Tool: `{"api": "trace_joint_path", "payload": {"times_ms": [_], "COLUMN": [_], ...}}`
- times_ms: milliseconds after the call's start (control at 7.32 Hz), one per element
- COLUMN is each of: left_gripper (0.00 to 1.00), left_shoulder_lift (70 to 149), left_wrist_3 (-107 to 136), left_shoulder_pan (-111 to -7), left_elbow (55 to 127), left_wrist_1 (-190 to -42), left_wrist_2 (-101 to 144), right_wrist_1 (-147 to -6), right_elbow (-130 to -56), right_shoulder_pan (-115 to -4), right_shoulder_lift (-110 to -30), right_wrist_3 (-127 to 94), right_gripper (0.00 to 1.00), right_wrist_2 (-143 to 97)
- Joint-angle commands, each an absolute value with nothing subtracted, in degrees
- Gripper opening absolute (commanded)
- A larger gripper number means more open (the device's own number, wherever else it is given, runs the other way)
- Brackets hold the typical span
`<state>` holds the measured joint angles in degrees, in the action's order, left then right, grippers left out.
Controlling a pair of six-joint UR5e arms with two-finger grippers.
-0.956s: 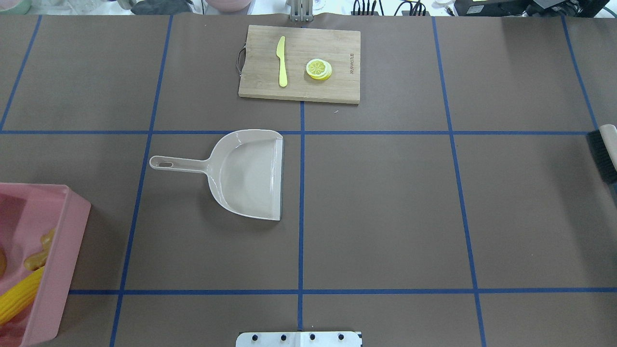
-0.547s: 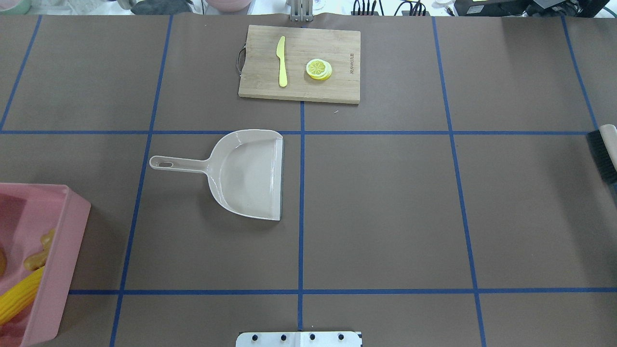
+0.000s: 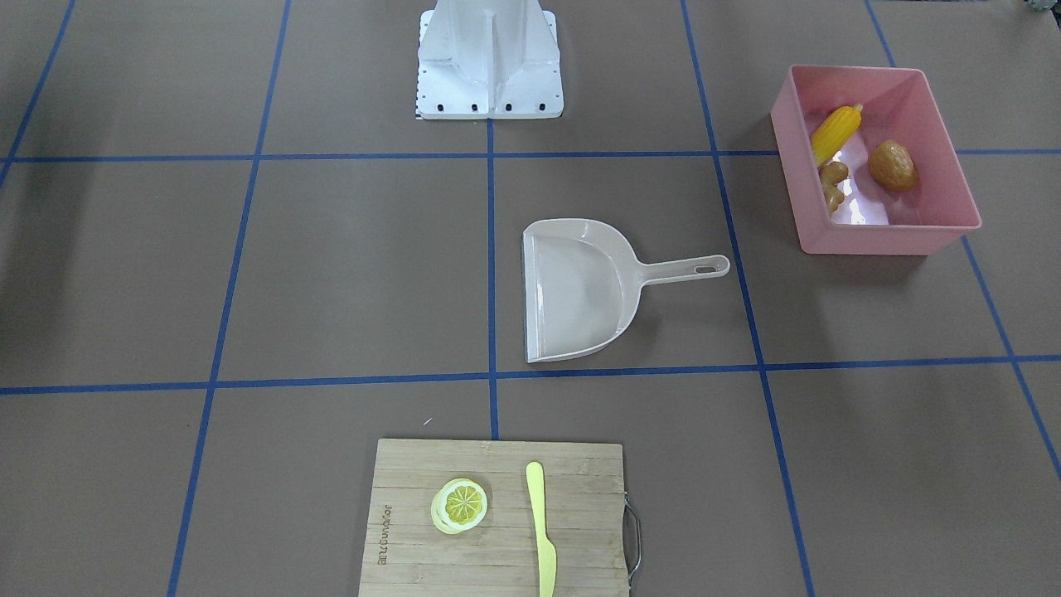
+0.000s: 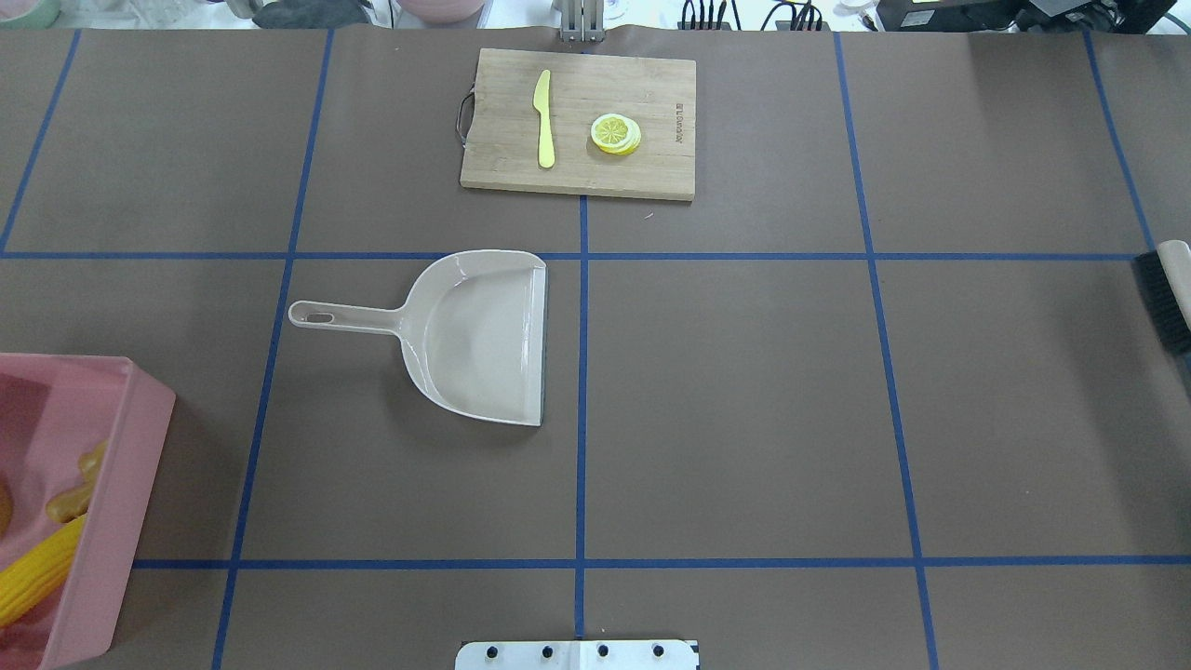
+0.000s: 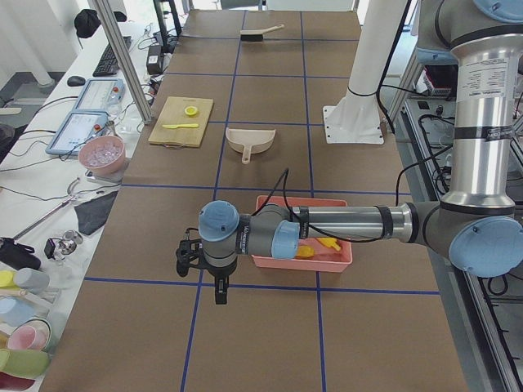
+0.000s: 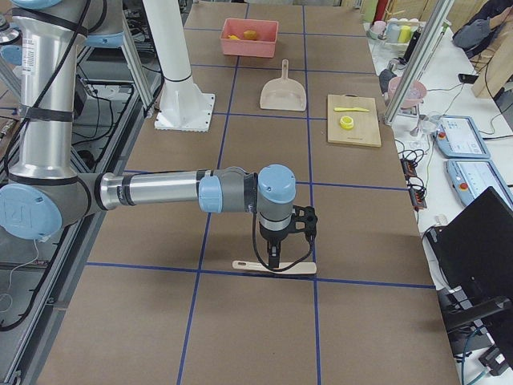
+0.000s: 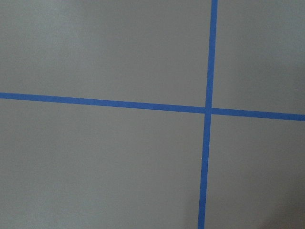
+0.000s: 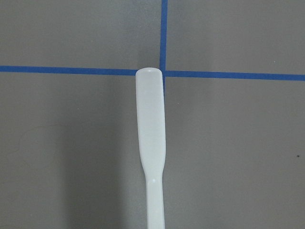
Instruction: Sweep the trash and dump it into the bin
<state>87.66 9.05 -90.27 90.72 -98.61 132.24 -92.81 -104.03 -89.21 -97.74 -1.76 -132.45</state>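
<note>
Three items in bin [image 3: 879, 240]: corn [image 3: 835, 133], ginger [image 3: 832, 184], potato [image 3: 893, 166]. L gripper [image 5: 220, 294], R gripper [image 6: 274, 261]: finger gap can't tell.

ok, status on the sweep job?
Left gripper beside the bin, right gripper over the brush; open or shut unclear. Corn, ginger, potato in the bin. Dustpan empty, nothing blocking.

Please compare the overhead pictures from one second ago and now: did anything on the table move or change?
Nothing visibly changed. The beige dustpan, the pink bin with the corn cob and ginger root inside, the cutting board with knife and lemon slice, and the brush at the view's right edge all lie where they were.
</note>
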Motion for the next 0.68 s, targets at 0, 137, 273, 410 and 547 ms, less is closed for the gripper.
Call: {"api": "trace_joint_path", "payload": {"times_ms": [0,137,273,410,547], "left_gripper": [0.98,0.98,0.98,0.98,0.98], "left_shoulder_lift": [87.6,87.6,87.5,87.5,87.5], "left_wrist_3": [9.1,9.1,9.1,9.1,9.1], "left_shoulder_pan": [-90.3,-90.3,-90.3,-90.3,-90.3], "left_elbow": [90.8,91.0,91.0,91.0,91.2], "left_wrist_1": [-98.6,-98.6,-98.6,-98.6,-98.6], "left_wrist_2": [132.3,132.3,132.3,132.3,132.3], "right_wrist_1": [-92.8,-92.8,-92.9,-92.9,-92.9], "right_elbow": [-104.1,-104.1,-104.2,-104.2,-104.2], "right_shoulder_pan": [-89.2,-89.2,-89.2,-89.2,-89.2], "right_shoulder_lift": [-97.7,-97.7,-97.7,-97.7,-97.7], "right_wrist_3": [-1.8,-1.8,-1.8,-1.8,-1.8], "right_gripper": [1.00,1.00,1.00,1.00,1.00], "right_wrist_2": [-132.5,-132.5,-132.5,-132.5,-132.5]}}
